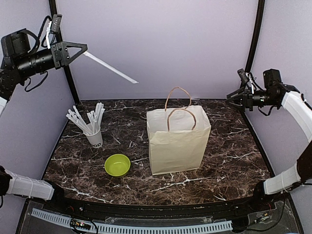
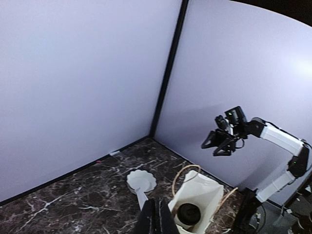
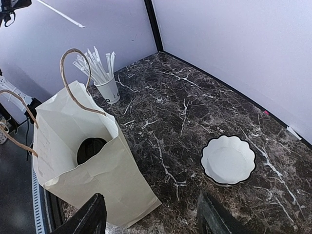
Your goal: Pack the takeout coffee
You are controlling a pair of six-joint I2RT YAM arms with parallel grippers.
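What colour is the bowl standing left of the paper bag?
The bowl is lime green; the top external view shows it best.

The left arm (image 1: 34,61) and right arm (image 1: 295,105) have black wrists, white links and looping black cables. The left hand (image 1: 84,48) is a black triangle.

The left pincer (image 1: 84,48) and right pincer (image 1: 229,97) are raised above the desk (image 1: 229,161), at its left and right sides. A straw (image 1: 109,67) projects from the left pincer toward the right pincer. Below the left pincer, slightly to its right, a cup of straws (image 1: 94,136) stands on the desk. The bowl (image 1: 117,165) sits in front of that cup, toward the near edge. The bag (image 1: 176,146) stands between the two pincers, nearer the right pincer. A cup lid (image 3: 91,149) is inside the bag. The plate (image 3: 228,160) lies behind the bag.
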